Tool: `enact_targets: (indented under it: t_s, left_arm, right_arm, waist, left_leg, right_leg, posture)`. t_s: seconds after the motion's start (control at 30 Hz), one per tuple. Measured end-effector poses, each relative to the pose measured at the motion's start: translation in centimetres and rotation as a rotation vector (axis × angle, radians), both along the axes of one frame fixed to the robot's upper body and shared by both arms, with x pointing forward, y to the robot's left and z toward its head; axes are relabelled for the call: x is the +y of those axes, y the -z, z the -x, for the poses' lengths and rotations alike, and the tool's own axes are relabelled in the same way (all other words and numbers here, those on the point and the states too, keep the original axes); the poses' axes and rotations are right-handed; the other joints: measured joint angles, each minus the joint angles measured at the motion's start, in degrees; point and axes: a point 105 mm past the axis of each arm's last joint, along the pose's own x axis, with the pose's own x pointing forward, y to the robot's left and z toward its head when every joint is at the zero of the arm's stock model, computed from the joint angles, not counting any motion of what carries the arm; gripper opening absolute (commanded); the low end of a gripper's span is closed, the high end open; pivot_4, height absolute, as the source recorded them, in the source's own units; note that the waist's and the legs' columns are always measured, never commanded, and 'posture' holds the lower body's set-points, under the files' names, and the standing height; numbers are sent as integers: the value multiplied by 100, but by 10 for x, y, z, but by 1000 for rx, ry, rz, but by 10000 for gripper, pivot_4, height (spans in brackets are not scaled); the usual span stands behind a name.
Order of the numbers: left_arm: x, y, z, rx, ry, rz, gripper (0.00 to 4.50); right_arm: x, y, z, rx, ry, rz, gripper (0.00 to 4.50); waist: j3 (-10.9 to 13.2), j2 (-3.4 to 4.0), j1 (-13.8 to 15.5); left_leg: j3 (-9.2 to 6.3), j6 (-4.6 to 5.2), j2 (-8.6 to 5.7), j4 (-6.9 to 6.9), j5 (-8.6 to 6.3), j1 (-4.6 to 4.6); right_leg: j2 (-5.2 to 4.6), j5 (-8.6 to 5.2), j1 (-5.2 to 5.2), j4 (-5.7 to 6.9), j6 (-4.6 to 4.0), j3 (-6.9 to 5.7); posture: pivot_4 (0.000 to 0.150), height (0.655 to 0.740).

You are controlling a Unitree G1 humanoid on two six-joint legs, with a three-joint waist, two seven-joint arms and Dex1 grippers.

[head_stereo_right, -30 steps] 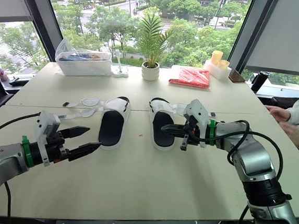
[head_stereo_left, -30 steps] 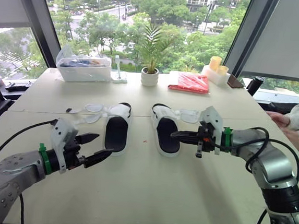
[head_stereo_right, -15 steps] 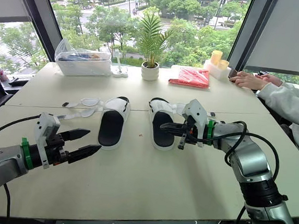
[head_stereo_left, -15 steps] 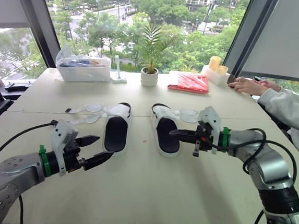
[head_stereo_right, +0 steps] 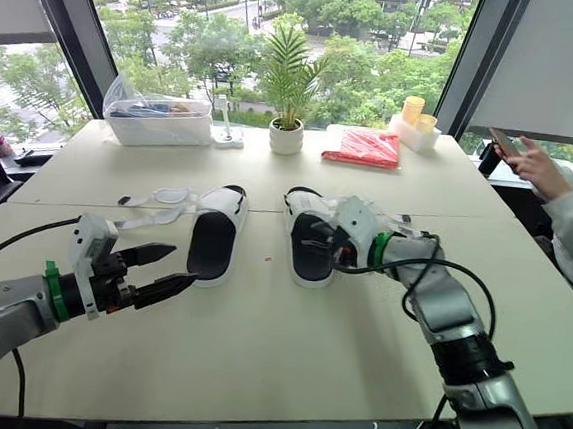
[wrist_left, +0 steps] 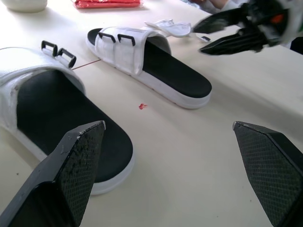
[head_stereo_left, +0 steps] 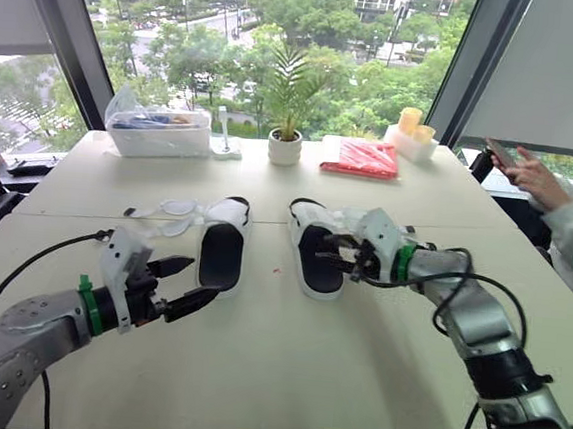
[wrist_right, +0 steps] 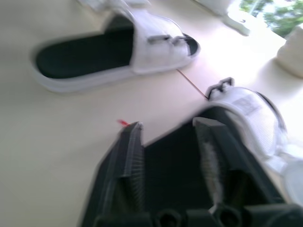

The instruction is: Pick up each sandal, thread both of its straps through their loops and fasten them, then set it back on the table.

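Over the table, at about 1 o'clock from its middle, my right pincer hangs above the black footbed of the right sandal. Its fingers are parted, nothing between them; contact with the sole I cannot confirm. At 8 o'clock my left pincer is spread wide and empty, just beside the heel of the left sandal. Both sandals lie flat, side by side, apart. The left sandal's straps trail toward 9 o'clock, the right sandal's straps toward 3 o'clock; the loops stand empty. Assessment: nothing in hand, nothing fastened. The next move calls for the right pincer to close on the sandal's edge and lift, then the left to take a strap end.
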Motion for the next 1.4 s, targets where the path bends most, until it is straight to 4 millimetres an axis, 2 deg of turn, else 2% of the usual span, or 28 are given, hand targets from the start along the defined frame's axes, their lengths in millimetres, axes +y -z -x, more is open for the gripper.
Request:
enact_targets:
  t_s: [0.07,0.2,0.43,0.6,0.77,0.83,0.9,1.1,1.4]
  left_arm:
    - [-1,1,0,2,1,-1,45000]
    - [-3,1,1,-2,5,-6,45000]
    - [-5,1,3,-6,3,-12,45000]
    - [-5,5,6,4,-10,-13,45000]
    - [-6,4,8,-5,-18,-16,45000]
    - [-5,6,10,4,-28,-16,45000]
    - [-5,8,11,9,-35,-16,45000]
    - [-6,8,15,7,-50,-18,45000]
    - [-8,5,14,-6,-53,-16,45000]
  right_arm:
    - [5,-1,-18,-112,40,89,44832]
    - [8,0,-49,-299,105,245,44832]
    - [18,9,-81,-434,170,389,44832]
    - [36,10,-91,-514,214,461,44832]
    - [60,7,-92,-555,246,452,44832]
    - [65,9,-92,-556,257,456,39532]
    - [65,13,-92,-548,266,466,31984]
    - [67,19,-91,-537,269,493,311]
    - [64,17,-91,-596,242,536,311]
  waist:
    - [0,0,-17]
    - [1,-2,-54]
    - [2,-4,-170]
    - [2,-3,-221]
    - [2,-3,-264]
    - [2,-2,-268]
    - [3,-2,-269]
    - [4,0,-289]
    - [4,1,-284]
  left_leg:
    - [0,-8,0,-4,5,0]
    - [0,-50,-2,-19,30,0]
    - [0,-65,0,-44,40,7]
    - [-2,-74,2,-50,46,7]
    - [-5,-77,1,-49,47,8]
    - [-5,-77,0,-49,47,8]
    - [-6,-77,0,-49,47,8]
    - [-6,-80,0,-50,49,8]
    - [-5,-81,-1,-50,50,7]
  right_leg:
    - [2,1,-3,2,3,0]
    - [3,2,-8,4,3,1]
    - [12,4,-20,15,1,10]
    - [17,3,-27,26,-1,15]
    - [19,4,-27,33,-1,14]
    - [19,4,-27,35,-1,14]
    - [19,4,-28,36,-1,14]
    - [20,4,-35,45,-2,15]
    - [21,4,-37,46,-2,16]
  posture:
    - [1500,7400]
    - [1500,7400]
    - [1500,7400]
    - [1500,7400]
    - [1500,7400]
    - [1500,7400]
    - [1500,7400]
    - [1500,7400]
    - [1500,7400]
